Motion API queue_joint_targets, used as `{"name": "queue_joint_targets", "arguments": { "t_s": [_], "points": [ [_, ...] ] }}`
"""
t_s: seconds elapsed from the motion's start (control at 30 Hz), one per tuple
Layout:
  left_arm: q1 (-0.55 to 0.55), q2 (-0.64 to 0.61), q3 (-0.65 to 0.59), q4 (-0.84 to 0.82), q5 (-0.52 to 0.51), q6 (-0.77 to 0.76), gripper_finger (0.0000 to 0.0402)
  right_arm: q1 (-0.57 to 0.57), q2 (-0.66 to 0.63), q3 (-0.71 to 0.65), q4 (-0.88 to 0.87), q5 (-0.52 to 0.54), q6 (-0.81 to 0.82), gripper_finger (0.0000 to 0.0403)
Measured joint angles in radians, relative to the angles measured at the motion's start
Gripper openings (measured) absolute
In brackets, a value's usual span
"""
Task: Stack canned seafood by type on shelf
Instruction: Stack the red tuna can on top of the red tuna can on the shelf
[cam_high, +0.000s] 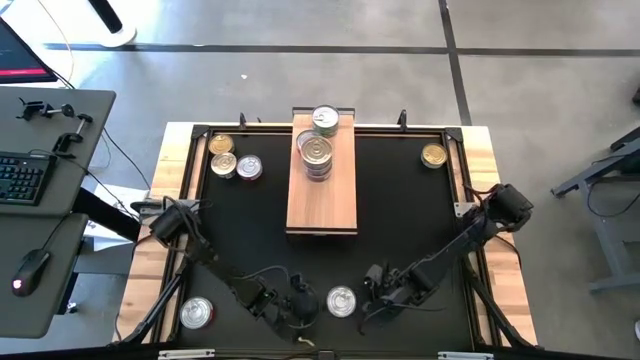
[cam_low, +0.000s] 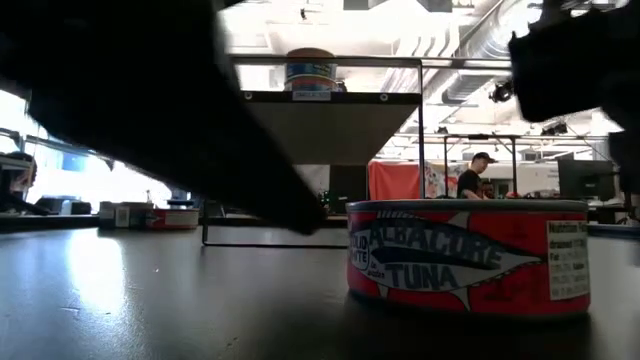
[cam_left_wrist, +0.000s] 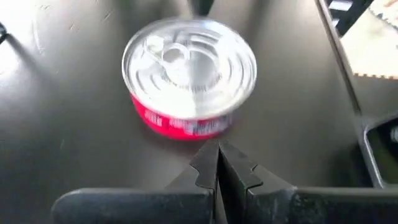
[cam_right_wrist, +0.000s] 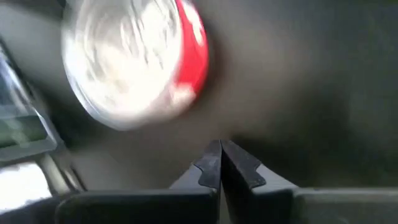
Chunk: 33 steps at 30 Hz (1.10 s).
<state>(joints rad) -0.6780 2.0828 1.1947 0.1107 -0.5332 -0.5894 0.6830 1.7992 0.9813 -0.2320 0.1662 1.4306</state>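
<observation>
One tin (cam_high: 341, 300) lies between both grippers | left gripper (cam_high: 300, 303), right gripper (cam_high: 375, 285) (fingers pressed together, empty)

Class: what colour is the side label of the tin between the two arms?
Red, with white and blue tuna lettering on the tin; clearest in the low view.

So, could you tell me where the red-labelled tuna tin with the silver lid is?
In the high view, the red-labelled tuna tin sits on the black mat's near edge, between the left end effector and right end effector.
</observation>
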Motion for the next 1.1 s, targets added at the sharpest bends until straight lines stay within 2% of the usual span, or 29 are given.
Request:
{"name": "queue_joint_targets", "arguments": {
  "t_s": [0.1,0.2,0.4,0.8,1.1],
  "points": [
    [0.023,0.001,0.0,0.038,0.022,0.038,0.0,-0.019,0.0,-0.006,0.07,0.039,0.007,0.0],
    [0.045,0.001,0.0,0.06,0.026,0.076,0.0,-0.043,0.007,-0.002,0.065,0.037,-0.015,0.0],
    [0.081,-0.001,0.001,0.047,0.103,0.097,0.0,-0.073,0.018,0.003,0.058,0.014,-0.025,0.0],
    [0.092,-0.002,0.002,-0.014,0.112,0.138,0.0,-0.071,-0.035,0.112,-0.078,0.035,-0.057,0.0],
    [0.115,0.005,-0.001,-0.093,0.098,0.122,0.0,-0.073,-0.042,0.175,-0.082,0.041,-0.07,0.0]
  ]
}}
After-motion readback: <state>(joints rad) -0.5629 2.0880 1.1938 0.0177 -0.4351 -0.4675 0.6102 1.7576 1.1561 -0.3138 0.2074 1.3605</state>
